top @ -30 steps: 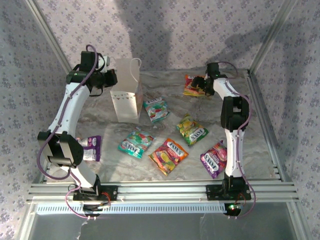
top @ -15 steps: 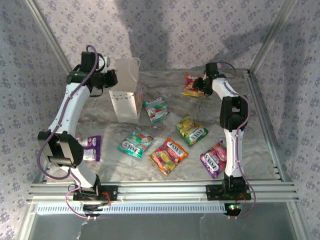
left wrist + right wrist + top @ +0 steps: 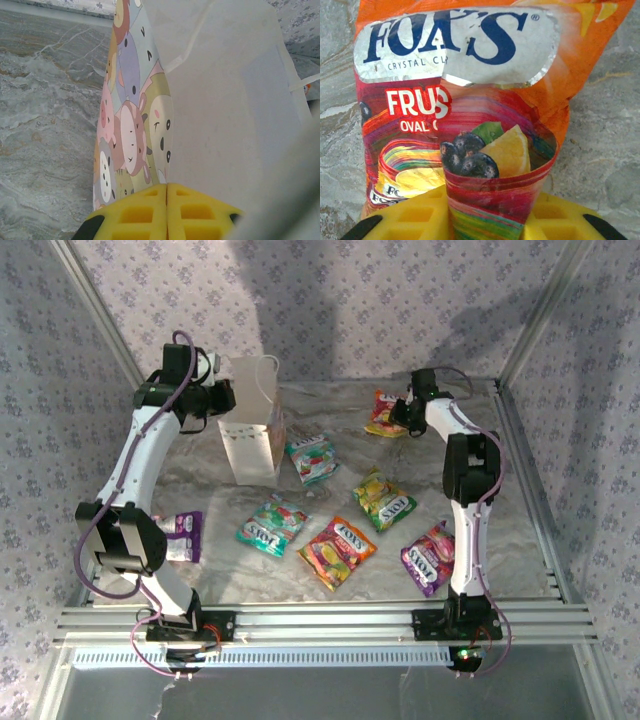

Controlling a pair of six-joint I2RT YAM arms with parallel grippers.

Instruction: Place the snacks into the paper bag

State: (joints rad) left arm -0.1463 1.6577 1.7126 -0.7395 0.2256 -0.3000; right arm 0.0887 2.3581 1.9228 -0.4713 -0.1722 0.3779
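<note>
Grasp step: right gripper (image 3: 487, 212) pinches red-orange snack packet (image 3: 455, 100), buckled between its fingers, on the surface (image 3: 610, 140) at top view's upper right; left gripper (image 3: 167, 212) clamps paper bag (image 3: 225, 100) rim, upper left. Next, probably: lift, carry over the bag's mouth, release.

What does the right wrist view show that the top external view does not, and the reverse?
Right wrist view: the blue lettering and fruit picture on the red-orange packet, its lower edge buckled between the yellow fingers of the right pincer. Top external view: the paper bag held by the left pincer, and six other packets on the table. Both: the red-orange packet lying on the table, right pincer on it.
</note>
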